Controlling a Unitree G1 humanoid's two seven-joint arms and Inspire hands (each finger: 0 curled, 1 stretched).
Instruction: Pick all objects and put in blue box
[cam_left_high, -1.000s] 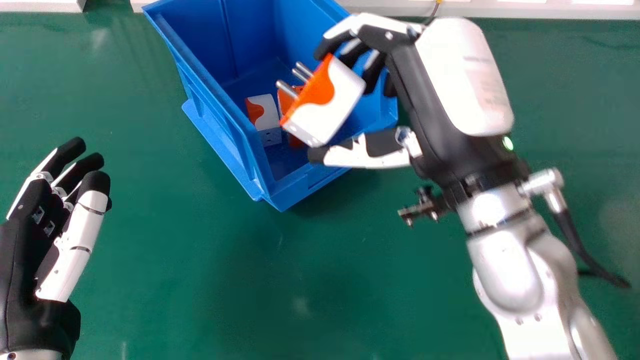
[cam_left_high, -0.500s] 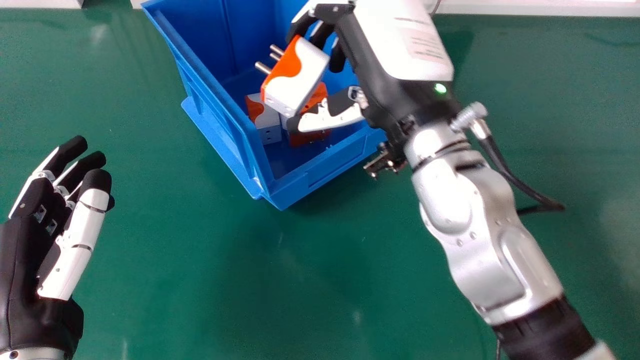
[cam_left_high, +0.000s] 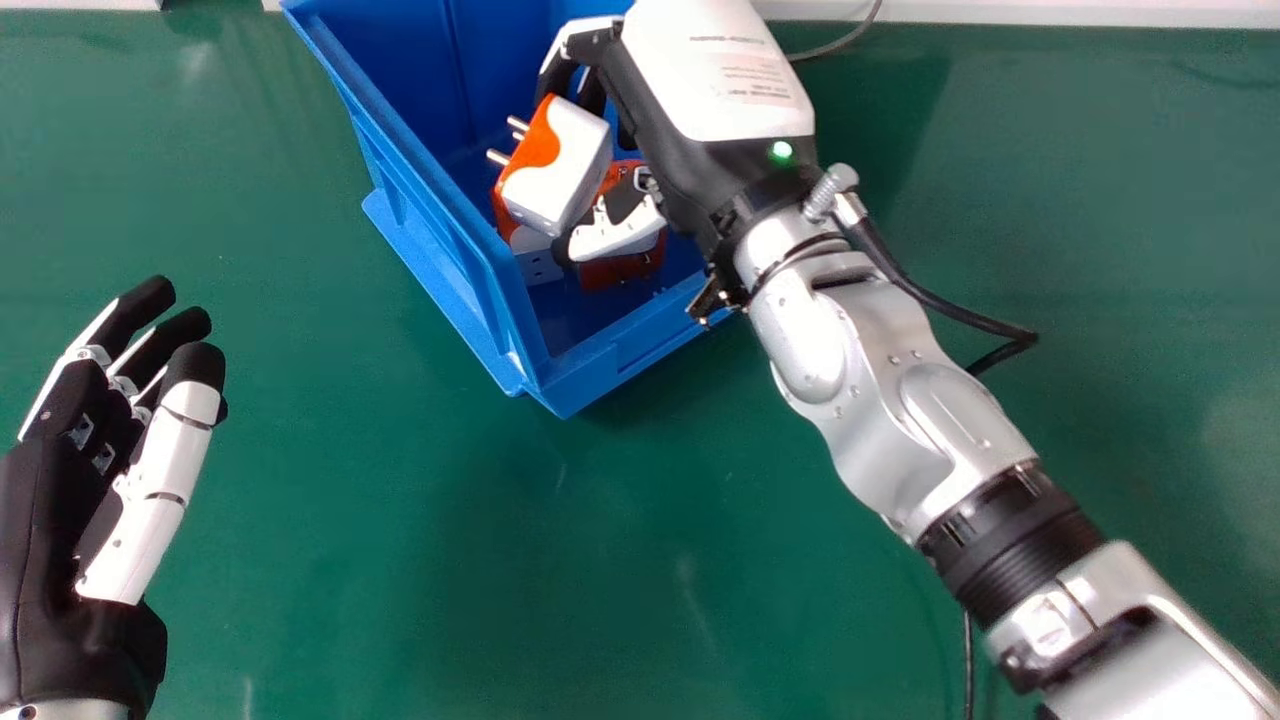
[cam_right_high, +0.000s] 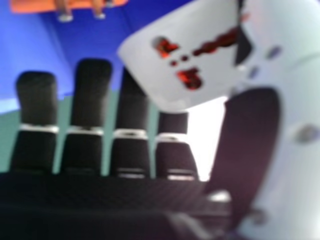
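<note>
Since the earlier frames, the right hand (cam_left_high: 670, 150) has swung toward ten o'clock in the head view and carried the gripped adapter (cam_left_high: 568, 165) farther over the blue box (cam_left_high: 430, 230); the left hand (cam_left_high: 55, 490) and the box look unmoved. The box sits on the green tabletop (cam_left_high: 400, 550), toward eleven o'clock from the view's centre, with its walls standing up round the gripped adapter: one side wall at nine o'clock from it, the near wall at five. A white adapter with an orange end (cam_left_high: 538, 262) lies in the box at about seven o'clock from the gripped one, and an orange-and-white adapter (cam_left_high: 622, 270) lies at five o'clock, partly behind the thumb. Whether either touches the gripped one, I cannot tell. A thin cable (cam_left_high: 845, 42) runs along the far side at one o'clock. The right hand's fingers bend over the gripped adapter from above, with the thumb against its lower end, and its metal pins point toward ten o'clock. The right hand view shows the adapter's white socket face beside the thumb. At eight o'clock, the left hand is empty, its fingers long and loosely extended.
</note>
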